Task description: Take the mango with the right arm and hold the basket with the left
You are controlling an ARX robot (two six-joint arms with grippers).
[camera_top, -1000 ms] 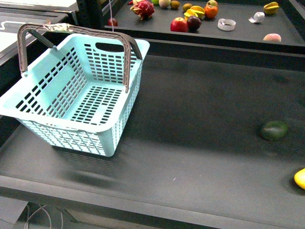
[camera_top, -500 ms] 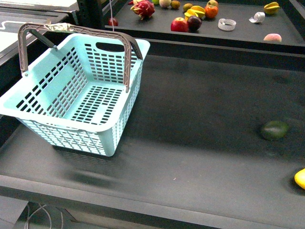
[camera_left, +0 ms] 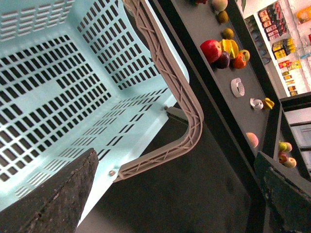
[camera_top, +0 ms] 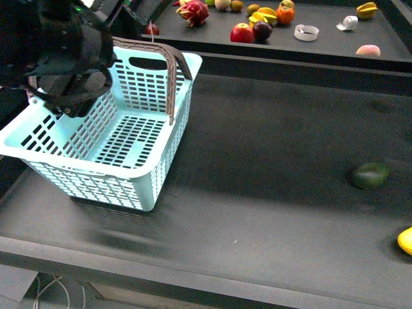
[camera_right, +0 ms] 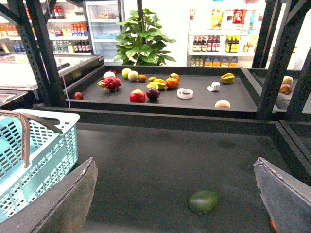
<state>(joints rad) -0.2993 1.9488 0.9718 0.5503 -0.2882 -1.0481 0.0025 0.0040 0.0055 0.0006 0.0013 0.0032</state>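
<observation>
Found the light-blue basket (camera_top: 96, 183) standing upright at the left of the dark table (camera_top: 270, 212). Saw the left gripper (camera_top: 67, 96) hanging over the basket's far left corner, black and bulky, hiding that part of the rim. In the left wrist view, made out its fingers (camera_left: 53, 194) spread wide and clamped on nothing, with the slotted basket floor and a grey-brown hoop handle (camera_left: 189, 107) showing past them. Spotted the mango (camera_top: 405, 240) at the table's near right edge, cut off by the frame and well apart from the basket. Noted a dark green oval fruit (camera_top: 370, 175) lying near it, farther back. Caught the right gripper (camera_right: 175, 165) only in its own wrist view: jaws wide apart, empty, raised above the table. Beyond, on the back shelf (camera_top: 322, 48), picked out a red apple (camera_top: 242, 33) and a dragon fruit (camera_top: 194, 13).
</observation>
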